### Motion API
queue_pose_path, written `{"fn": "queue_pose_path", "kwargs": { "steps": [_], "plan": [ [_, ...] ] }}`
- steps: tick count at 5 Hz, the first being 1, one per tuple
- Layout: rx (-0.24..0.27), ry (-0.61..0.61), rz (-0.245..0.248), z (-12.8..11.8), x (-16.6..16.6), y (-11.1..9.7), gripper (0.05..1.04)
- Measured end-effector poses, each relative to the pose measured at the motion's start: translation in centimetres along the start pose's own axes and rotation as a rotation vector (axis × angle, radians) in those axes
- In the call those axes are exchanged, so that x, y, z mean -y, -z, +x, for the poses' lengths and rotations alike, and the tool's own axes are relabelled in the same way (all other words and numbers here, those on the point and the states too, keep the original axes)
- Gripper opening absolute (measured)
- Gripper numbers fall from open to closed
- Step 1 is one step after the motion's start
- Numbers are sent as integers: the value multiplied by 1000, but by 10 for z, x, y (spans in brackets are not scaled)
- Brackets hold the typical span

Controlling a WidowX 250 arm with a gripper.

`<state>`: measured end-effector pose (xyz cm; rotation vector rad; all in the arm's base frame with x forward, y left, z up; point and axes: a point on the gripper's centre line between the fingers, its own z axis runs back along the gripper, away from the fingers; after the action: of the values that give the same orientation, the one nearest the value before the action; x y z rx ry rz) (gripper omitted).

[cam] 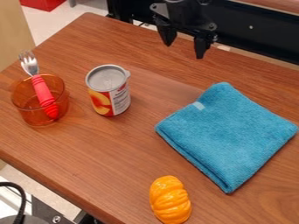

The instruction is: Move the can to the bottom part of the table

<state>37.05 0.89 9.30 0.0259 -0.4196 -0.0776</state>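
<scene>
Near on the worktop (105,153) sits a ridged orange toy (170,200), with a folded blue towel (227,131) beyond. The fruit can (109,98) stands upright left of centre, beside an amber cup (29,114) holding a fork (43,91). Far off hangs the gripper (184,50), fingers (201,47) wide, empty. Approach comes first: lower around the can, grip, carry it near.
</scene>
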Motion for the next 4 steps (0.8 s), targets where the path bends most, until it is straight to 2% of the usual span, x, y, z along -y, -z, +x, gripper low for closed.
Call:
{"fn": "queue_pose_path", "kwargs": {
  "steps": [1,2,3,4],
  "plan": [
    [-34,-11,1,-8,0,8,1000],
    [-16,-197,81,-10,-19,11,1000],
    [-50,-353,110,-15,-46,9,1000],
    [-90,-437,165,-20,-78,14,1000]
  ]
}}
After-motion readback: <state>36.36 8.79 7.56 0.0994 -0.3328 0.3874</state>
